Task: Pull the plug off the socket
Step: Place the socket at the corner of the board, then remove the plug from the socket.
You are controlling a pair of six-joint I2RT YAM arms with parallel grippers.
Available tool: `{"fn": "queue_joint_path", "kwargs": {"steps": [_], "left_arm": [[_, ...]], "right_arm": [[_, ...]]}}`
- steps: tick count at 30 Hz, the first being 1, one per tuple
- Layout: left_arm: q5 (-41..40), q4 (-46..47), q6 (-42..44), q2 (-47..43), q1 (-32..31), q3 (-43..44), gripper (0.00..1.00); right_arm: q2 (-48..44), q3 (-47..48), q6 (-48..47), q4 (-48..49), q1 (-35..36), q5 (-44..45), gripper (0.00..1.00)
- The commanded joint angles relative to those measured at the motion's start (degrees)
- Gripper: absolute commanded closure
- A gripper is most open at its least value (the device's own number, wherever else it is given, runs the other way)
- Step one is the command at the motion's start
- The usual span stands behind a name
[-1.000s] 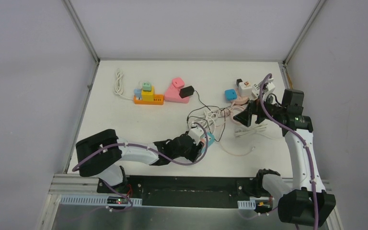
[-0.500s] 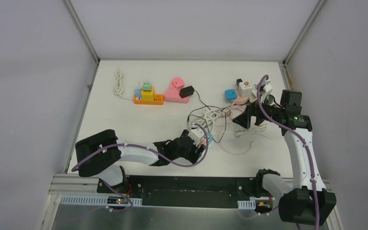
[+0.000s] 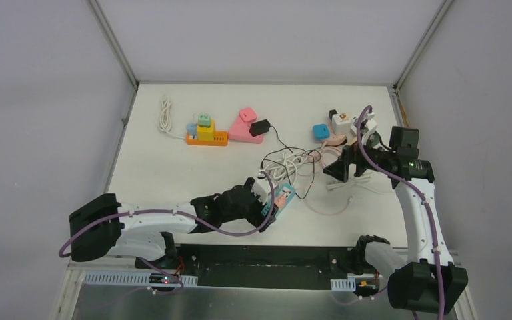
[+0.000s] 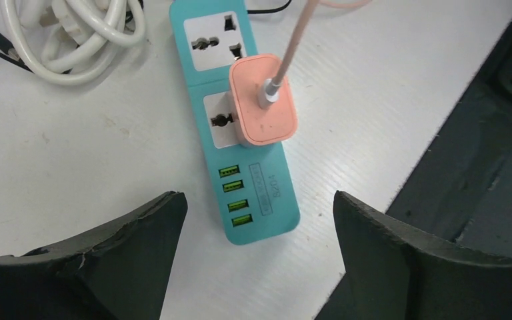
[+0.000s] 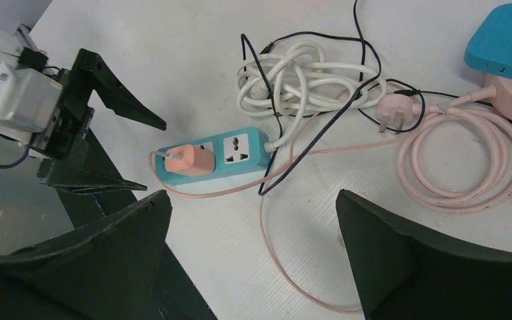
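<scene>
hovering low over the bench, the left gripper stands spread wide with nothing between its jaws. the teal power strip runs lengthwise away from it, usb end nearest. the salmon plug, a rounded square block with a pink cable rising from its face, sits in the nearer of the strip's 2 sockets, just ahead of the fingertips. the right gripper, also spread and empty, is well apart; the left arm looks better placed to pull.
</scene>
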Motion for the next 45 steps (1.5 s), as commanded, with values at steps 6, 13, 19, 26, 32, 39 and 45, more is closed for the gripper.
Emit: {"fn": "queue_joint_path", "kwargs": {"steps": [6, 13, 19, 26, 32, 39, 45], "left_arm": [[1.05, 1.55, -0.52, -17.83, -0.02, -5.44, 0.01], [0.82, 4.25, -4.45, -17.56, 1.02, -4.36, 0.01], [-0.41, 6.77, -7.36, -8.38, 1.4, -0.26, 0.08], [-1.98, 4.42, -8.22, 1.58, 1.46, 6.76, 0.29], [-7.42, -0.43, -8.58, 6.77, 0.94, 11.33, 0.35], [-9.41, -3.32, -8.43, 12.09, -0.37, 15.25, 0.45], [-8.96, -3.98, -8.19, 14.59, -0.98, 16.49, 0.61]], "right_arm": [[-0.54, 1.81, -3.47, -1.02, 0.29, -2.94, 0.0], [-1.15, 1.55, -4.42, -1.24, 0.29, -3.33, 0.0], [-1.37, 1.47, -4.52, -1.3, 0.21, -3.11, 0.0], [-1.29, 1.44, -4.26, -1.13, 0.22, -3.16, 0.0], [-1.29, 1.35, -4.08, -1.03, 0.21, -3.08, 0.0], [-1.11, 1.36, -3.9, -0.94, 0.21, -2.89, 0.0], [-0.97, 1.26, -3.73, -0.83, 0.21, -3.06, 0.0]]}}
